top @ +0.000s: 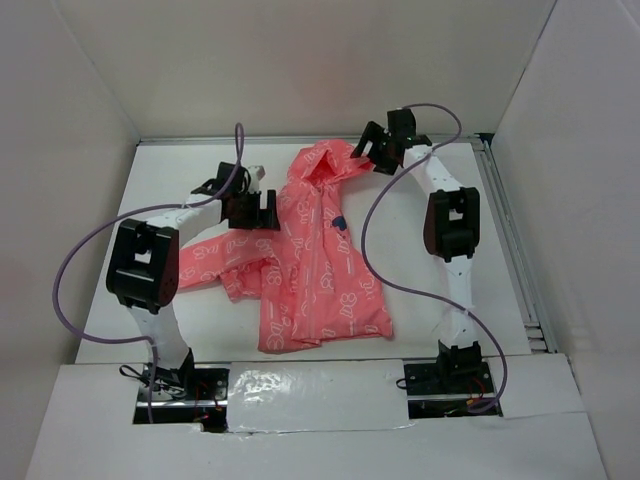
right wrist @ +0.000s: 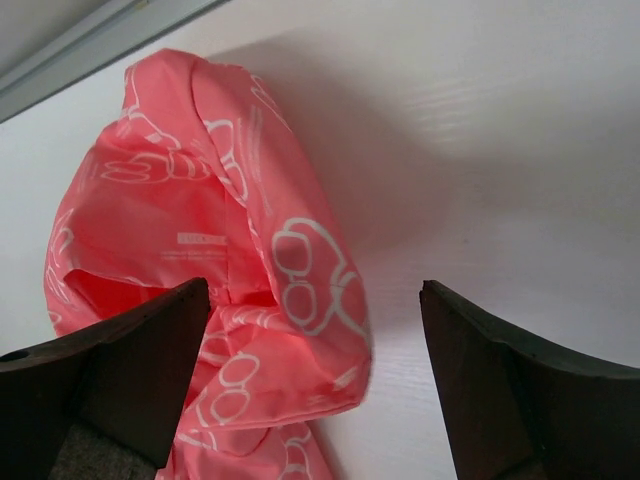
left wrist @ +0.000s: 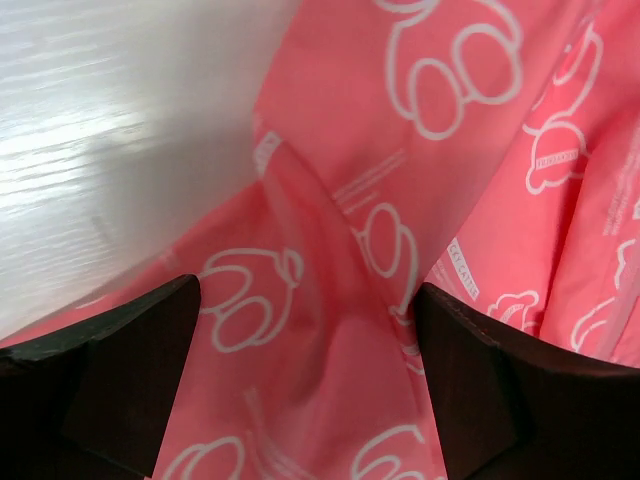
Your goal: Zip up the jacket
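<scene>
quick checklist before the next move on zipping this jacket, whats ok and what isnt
1. left gripper open: ok, fingers spread over fabric of the jacket.
2. right gripper open: ok, fingers apart beside the hood, holding nothing.
3. jacket front side up: ok, the dark emblem shows and the hood lies at the far end.
4. sleeve off the front opening: ok, it lies bunched to the left of the body.
5. zipper pull located: cannot tell, no view shows it.
6. how far the front is zipped: cannot tell, the top view is too coarse.
</scene>
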Controlling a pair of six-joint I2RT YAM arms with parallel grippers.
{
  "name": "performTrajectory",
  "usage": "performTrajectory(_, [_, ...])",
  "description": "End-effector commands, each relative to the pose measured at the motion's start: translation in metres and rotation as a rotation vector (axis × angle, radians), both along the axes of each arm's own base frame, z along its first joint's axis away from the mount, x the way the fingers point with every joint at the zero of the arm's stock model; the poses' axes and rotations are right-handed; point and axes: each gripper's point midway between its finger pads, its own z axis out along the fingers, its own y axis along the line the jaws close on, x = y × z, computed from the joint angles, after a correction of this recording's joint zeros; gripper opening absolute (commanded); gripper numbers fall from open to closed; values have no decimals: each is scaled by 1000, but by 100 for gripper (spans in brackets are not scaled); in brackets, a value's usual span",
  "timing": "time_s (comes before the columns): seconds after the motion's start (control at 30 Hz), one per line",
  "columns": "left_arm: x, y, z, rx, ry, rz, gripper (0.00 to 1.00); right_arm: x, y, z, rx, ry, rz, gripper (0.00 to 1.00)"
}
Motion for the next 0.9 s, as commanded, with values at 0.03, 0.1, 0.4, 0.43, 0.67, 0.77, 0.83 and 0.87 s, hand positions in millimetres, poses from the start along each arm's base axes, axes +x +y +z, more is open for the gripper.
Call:
performTrajectory(0.03, [5, 9, 0, -14, -45, -17, 99, -10, 33, 7, 53, -2, 68, 91])
performTrajectory(0.1, [7, 5, -13, 32, -22, -18, 99, -12, 42, 0, 45, 24, 81, 87])
performTrajectory(0.4, [1, 21, -30, -6, 62, 38, 96, -4, 56, -17, 88, 57, 107, 23])
performTrajectory(0.43, [2, 21, -21, -30, 41, 35, 88, -4, 56, -18, 86, 54, 108, 5])
performTrajectory(0.67, [12, 18, 43, -118, -106, -1, 0, -12, 29, 56, -70, -143, 34, 0])
performTrajectory(0.77, [16, 16, 78, -104, -207, 2, 0, -19, 4, 123, -122, -273, -71, 0])
performTrajectory(0.83, [13, 9, 121, -94, -313, -26, 0, -38, -10, 173, -142, -356, -117, 0])
performTrajectory(0.87, [13, 5, 138, -74, -358, -30, 0, -45, -22, 180, -173, -365, -159, 0])
